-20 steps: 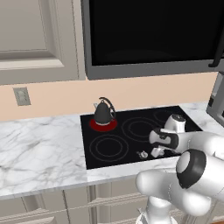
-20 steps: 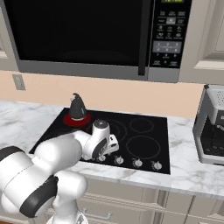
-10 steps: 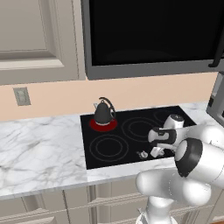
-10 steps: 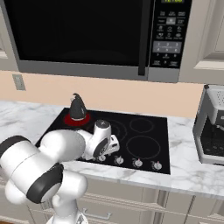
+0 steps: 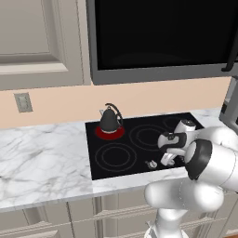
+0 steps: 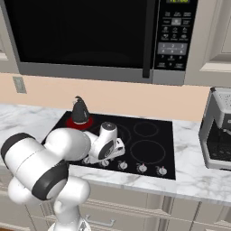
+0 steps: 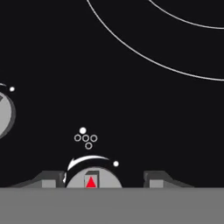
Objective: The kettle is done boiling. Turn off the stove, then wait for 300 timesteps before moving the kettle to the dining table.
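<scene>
Hand view, at the bottom centre of the frame, has a small round silver knob with a red triangle mark (image 7: pixel 93 178) sitting between the two dark fingertips (image 7: pixel 49 179) of the claw (image 7: pixel 103 180); the tips stand apart on either side of it with a little black glass showing on each side, so I cannot tell whether they have gripped it yet. As a judgement, that knob is small, rigid and smooth, so it wants a square pinch across its round edge and a turn without slipping. A second silver knob (image 7: pixel 5 114) shows at the left edge of this frame. Right base view, lower centre, shows three more small silver knobs (image 6: pixel 141 168) to the right of the claw (image 6: pixel 104 161), along the front edge of the flat black glass cooktop with five ring-marked burners (image 6: pixel 153 135). Farther back, upper left of the cooktop, one small dark grey cone-shaped kettle with a thin arched black handle (image 6: pixel 80 111) stands upright on a burner ring glowing red (image 6: pixel 71 123), which suggests the heat is on. The kettle probably carries hot water, so it would be fairly heavy and liable to slosh; its arched handle looks like the place to take hold. It rests on the marble worktop's (image 5: pixel 42 162) stove, left of centre in the left base view (image 5: pixel 109 120).
</scene>
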Tool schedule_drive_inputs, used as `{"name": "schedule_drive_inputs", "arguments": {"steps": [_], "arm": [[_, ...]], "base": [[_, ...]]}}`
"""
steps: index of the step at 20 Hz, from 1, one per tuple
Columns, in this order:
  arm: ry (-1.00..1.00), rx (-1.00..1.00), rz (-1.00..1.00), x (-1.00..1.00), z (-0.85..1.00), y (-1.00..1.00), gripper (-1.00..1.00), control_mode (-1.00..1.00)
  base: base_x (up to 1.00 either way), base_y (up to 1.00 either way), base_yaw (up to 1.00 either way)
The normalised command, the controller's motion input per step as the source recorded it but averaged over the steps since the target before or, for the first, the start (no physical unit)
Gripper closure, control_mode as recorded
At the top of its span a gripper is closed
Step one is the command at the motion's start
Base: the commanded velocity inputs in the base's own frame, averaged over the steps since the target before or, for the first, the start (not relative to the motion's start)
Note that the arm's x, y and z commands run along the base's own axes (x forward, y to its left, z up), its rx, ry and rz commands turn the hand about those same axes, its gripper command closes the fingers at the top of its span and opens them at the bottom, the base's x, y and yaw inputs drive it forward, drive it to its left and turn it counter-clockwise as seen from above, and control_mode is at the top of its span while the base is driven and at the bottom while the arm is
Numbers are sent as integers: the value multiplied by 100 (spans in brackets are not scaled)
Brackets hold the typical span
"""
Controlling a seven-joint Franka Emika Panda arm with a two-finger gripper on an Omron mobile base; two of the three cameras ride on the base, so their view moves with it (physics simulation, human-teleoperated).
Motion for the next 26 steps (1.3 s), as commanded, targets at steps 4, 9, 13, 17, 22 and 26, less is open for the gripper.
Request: {"name": "schedule_drive_inputs", "arguments": {"steps": [4,9,13,17,22,26], "arm": [[0,0,0,-4,-5,1,100,-100],[-1,-1,-6,-13,-3,8,100,-100],[0,-3,-7,-10,-4,10,100,-100],[0,0,-5,-3,0,4,100,-100],[0,0,-9,-2,-2,1,100,-100],[1,0,-18,-7,-3,0,100,-100]], "base": [[0,0,0],[0,0,0],[0,0,0],[0,0,0],[0,0,0],[0,0,0]]}}
